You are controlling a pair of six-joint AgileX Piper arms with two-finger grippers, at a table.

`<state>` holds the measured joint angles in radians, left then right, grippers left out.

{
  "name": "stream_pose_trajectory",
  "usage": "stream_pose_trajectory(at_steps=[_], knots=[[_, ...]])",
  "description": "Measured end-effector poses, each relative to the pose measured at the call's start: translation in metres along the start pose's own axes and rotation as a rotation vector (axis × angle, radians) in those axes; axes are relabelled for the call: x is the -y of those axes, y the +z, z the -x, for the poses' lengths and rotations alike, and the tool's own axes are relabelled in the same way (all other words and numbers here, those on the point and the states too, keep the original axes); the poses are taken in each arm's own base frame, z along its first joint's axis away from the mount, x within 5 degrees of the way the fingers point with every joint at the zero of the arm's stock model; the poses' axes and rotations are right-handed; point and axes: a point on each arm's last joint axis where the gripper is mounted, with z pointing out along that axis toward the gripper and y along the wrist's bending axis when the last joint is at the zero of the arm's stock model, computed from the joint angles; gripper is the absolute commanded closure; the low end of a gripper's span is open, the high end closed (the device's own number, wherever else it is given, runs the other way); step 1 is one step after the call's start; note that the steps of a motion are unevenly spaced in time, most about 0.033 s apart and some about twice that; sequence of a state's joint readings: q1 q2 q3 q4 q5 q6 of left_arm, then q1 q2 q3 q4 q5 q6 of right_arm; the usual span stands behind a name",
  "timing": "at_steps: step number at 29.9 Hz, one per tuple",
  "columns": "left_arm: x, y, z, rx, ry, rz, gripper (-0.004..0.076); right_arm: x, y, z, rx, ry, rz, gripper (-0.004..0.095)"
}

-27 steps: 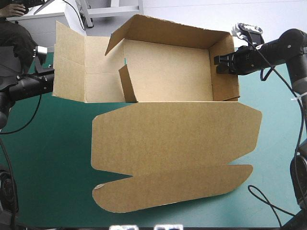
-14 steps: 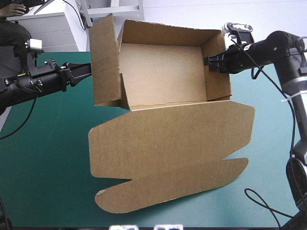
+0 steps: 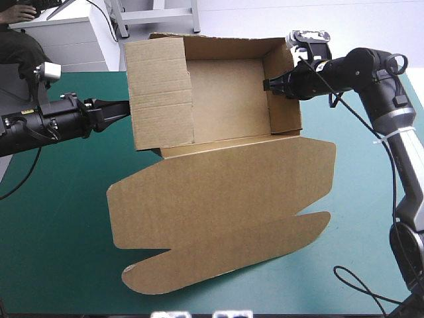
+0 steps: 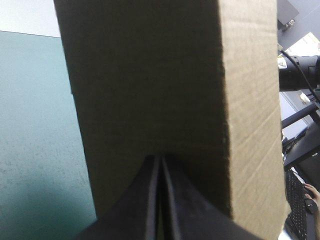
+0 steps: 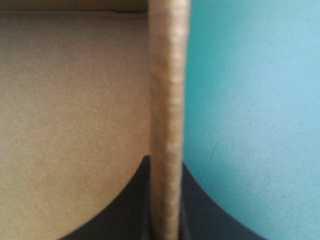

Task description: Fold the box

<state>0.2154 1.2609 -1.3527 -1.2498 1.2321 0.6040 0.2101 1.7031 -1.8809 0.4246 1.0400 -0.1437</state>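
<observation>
1. Brown board makes up the box [image 3: 232,93], which is seen as an open tray at the far middle of the teal-green tabletop [image 3: 53,232].
2. Its lid [image 3: 225,189] is spread flat toward the near edge, and a long tuck flap [image 3: 225,262] is joined along the lid's near side.
3. The tray's left wall [image 3: 162,93] is stood up, and creases are seen across its face.
4. The left tool [image 3: 127,106] is seen just left of that wall. Its black fingers are pressed together into one point with nothing held between them, and the tips are set against the wall's outer face.
5. The right tool [image 3: 267,85] is clamped on the box's right wall [image 3: 285,93]. In the right wrist view, the wall's edge is seen running between the two black fingers.
</observation>
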Motion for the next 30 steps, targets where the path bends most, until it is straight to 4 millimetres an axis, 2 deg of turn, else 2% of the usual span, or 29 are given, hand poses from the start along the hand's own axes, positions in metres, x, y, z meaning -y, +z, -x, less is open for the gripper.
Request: stream_pose_trajectory(at_steps=[4,10,16,20,25,30], knots=[[0.000,0.000,0.000,-0.001,-0.006,0.001,0.0644,-0.007,0.003,0.001,0.014,-0.008,-0.005,0.0921],[0.000,0.000,0.000,-0.003,-0.005,0.004,0.0433,-0.018,0.008,0.000,0.031,-0.037,-0.047,0.0920],[-0.002,0.000,-0.001,-0.015,0.001,0.022,0.0325,-0.026,0.010,0.001,0.055,-0.047,-0.055,0.0920],[-0.008,0.000,-0.005,-0.057,0.020,0.084,0.0290,-0.026,0.011,0.002,0.059,-0.044,-0.055,0.0914],[-0.011,-0.001,-0.008,-0.085,0.035,0.120,0.0290,-0.035,0.014,0.000,0.056,-0.065,-0.054,0.0908],[-0.012,-0.001,-0.009,-0.099,0.041,0.135,0.0290,-0.054,0.034,-0.006,0.034,-0.083,-0.045,0.0908]])
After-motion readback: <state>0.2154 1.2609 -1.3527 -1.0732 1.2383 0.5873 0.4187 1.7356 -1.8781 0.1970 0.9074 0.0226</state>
